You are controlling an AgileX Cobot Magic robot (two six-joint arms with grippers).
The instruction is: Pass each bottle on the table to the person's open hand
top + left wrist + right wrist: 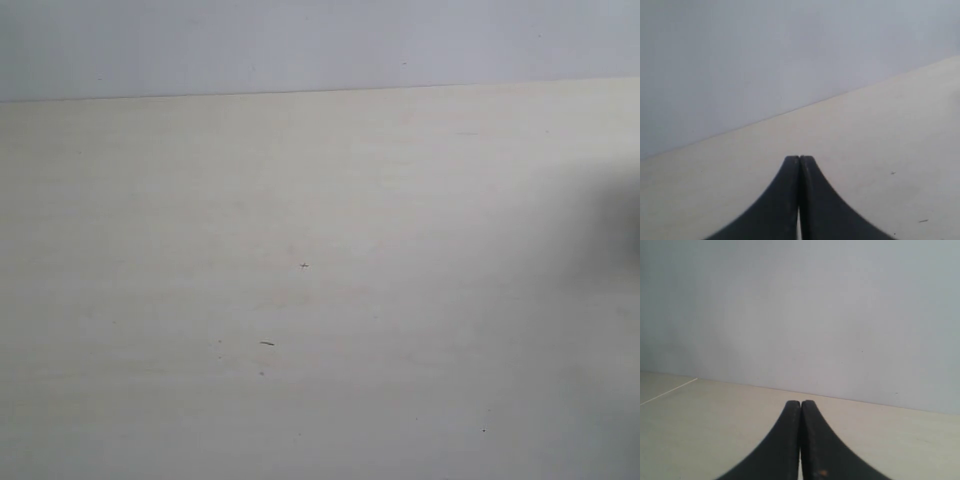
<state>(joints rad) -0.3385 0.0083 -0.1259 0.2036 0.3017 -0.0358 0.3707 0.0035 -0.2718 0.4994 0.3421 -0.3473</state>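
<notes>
The pale beige table fills the exterior view, with only a few tiny dark specks on it. No bottle shows in any view, and the person's open hand is out of view too. My left gripper is shut, its black fingers pressed together above the table with nothing between them. My right gripper is likewise shut and holds nothing. Neither gripper appears in the exterior view.
A plain grey-white wall rises behind the table's far edge. A dark blurred shadow lies at the right border of the exterior view. A small dark sliver rests on the table near the middle.
</notes>
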